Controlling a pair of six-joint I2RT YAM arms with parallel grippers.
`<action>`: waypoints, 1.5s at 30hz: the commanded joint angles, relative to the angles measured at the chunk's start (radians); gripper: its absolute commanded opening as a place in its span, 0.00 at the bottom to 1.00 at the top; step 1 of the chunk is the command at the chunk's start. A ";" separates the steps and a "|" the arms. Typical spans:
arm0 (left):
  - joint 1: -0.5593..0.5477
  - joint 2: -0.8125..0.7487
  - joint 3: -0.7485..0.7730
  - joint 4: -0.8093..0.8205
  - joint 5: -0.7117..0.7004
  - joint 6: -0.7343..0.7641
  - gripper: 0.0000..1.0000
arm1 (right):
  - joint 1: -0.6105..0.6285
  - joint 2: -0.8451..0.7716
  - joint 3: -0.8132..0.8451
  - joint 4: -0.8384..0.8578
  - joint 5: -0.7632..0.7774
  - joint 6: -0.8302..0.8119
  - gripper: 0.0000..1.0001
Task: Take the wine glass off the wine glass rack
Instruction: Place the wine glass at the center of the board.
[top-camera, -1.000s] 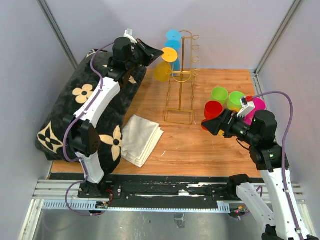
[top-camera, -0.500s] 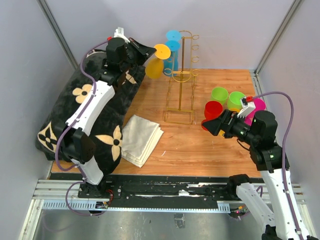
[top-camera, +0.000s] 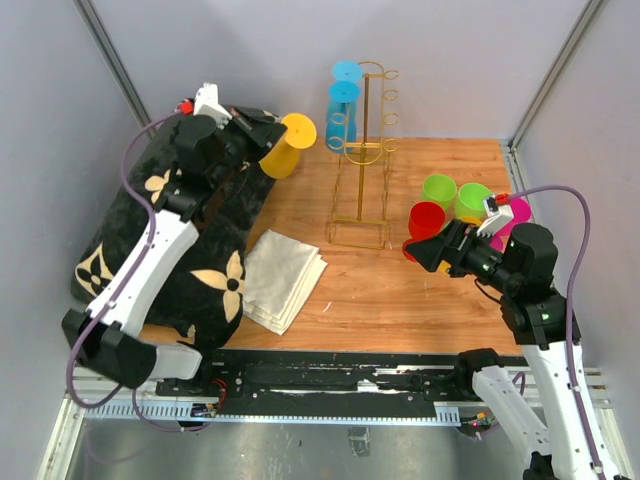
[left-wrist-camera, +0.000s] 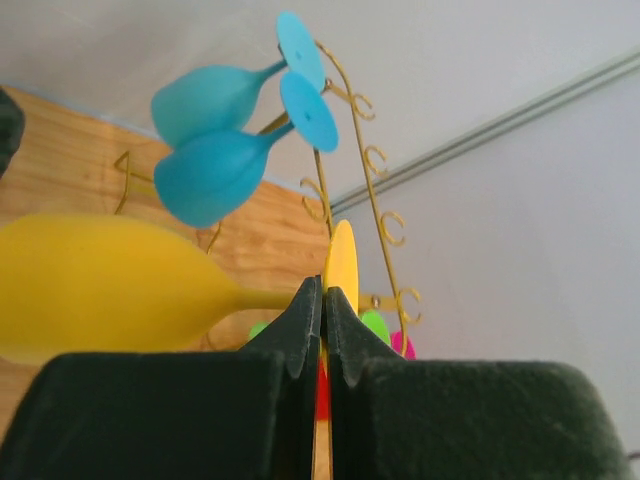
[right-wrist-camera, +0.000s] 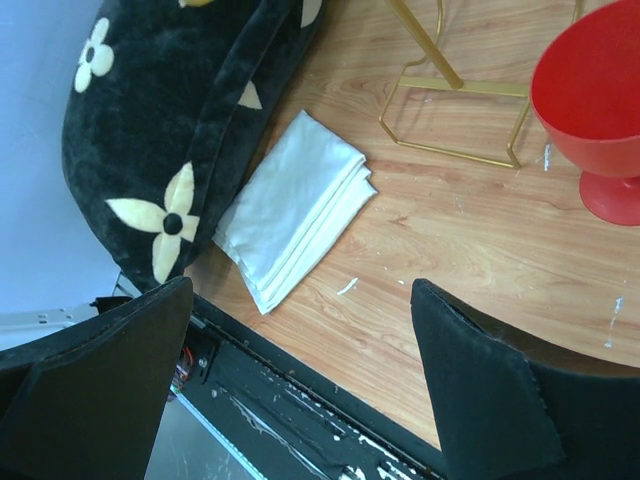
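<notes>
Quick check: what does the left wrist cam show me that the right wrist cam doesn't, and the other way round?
Only left wrist: the left gripper shut on the yellow wine glass, with two blue glasses hanging behind it. Only right wrist: the open right gripper and a folded white cloth. Both: the gold rack, its hooks in one view and its base in the other, and the wooden table.
</notes>
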 joint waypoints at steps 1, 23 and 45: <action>-0.014 -0.195 -0.168 0.038 0.063 0.077 0.01 | -0.027 -0.024 -0.020 0.081 0.002 0.064 0.90; -0.497 -0.366 -0.637 0.340 0.224 0.045 0.01 | 0.061 0.161 -0.048 0.346 -0.409 0.219 0.68; -0.525 -0.419 -0.685 0.298 0.210 0.071 0.27 | 0.302 0.270 0.018 0.340 -0.398 0.115 0.01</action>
